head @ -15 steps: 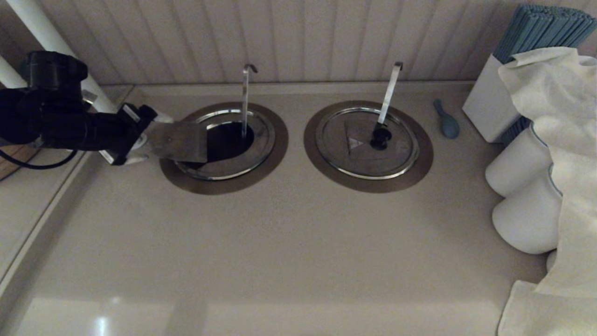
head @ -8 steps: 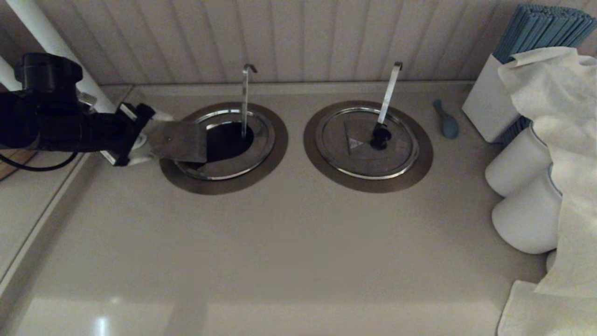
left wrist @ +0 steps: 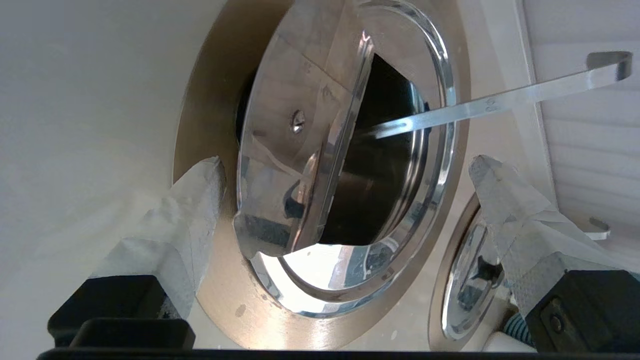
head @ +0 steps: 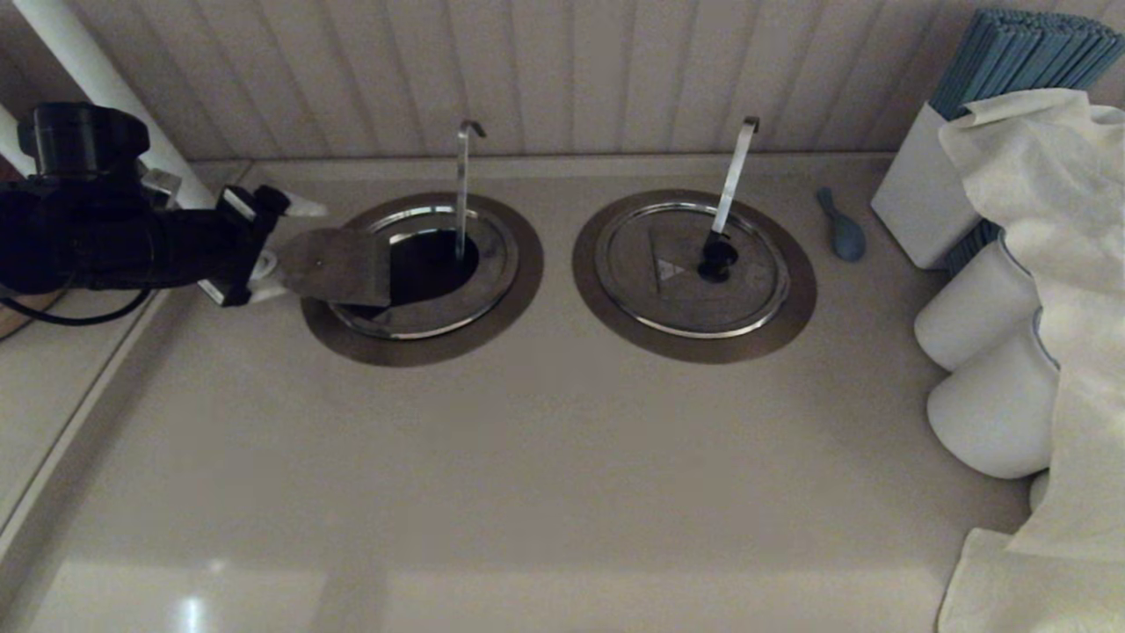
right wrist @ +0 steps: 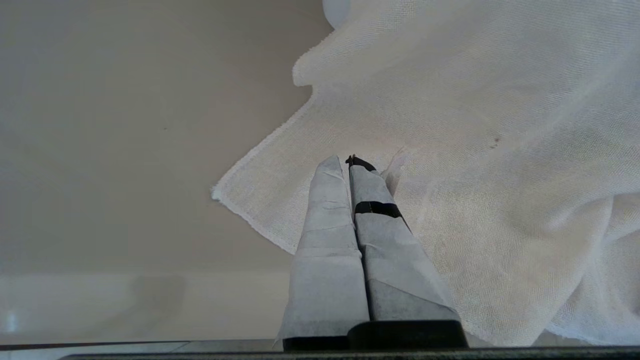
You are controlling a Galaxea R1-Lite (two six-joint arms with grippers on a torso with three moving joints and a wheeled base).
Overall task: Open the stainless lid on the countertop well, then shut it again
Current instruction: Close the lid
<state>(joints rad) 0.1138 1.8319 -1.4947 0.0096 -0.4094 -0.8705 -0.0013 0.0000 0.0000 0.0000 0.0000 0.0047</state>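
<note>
The countertop well (head: pixel 432 264) at the back left shows as a dark hole inside a brownish flange (head: pixel 422 348), with a narrow hooked ladle handle (head: pixel 461 180) rising from it. The stainless lid (head: pixel 479 280) lies in the ring, and its folding flap (head: pixel 338 264) stands tilted up on the left side, shiny underside (left wrist: pixel 285 150) facing my left wrist camera. My left gripper (head: pixel 283 252) is open just left of the flap. Its taped fingers (left wrist: pixel 190 210) stand wide on either side of the flap and do not touch it. My right gripper (right wrist: pixel 345 161) is shut over a white cloth.
A twin lid (head: pixel 694 268) with a slanted handle (head: pixel 734 171) sits shut to the right. A blue spoon (head: pixel 842 227), a white box of blue sticks (head: pixel 918 207), white jars (head: pixel 984 413) and a draped cloth (head: pixel 1046 220) crowd the right side. The wall runs close behind.
My left arm has drawn back a little to the left and its wrist has turned, so the far finger now shows above the flap. The flap stays raised.
</note>
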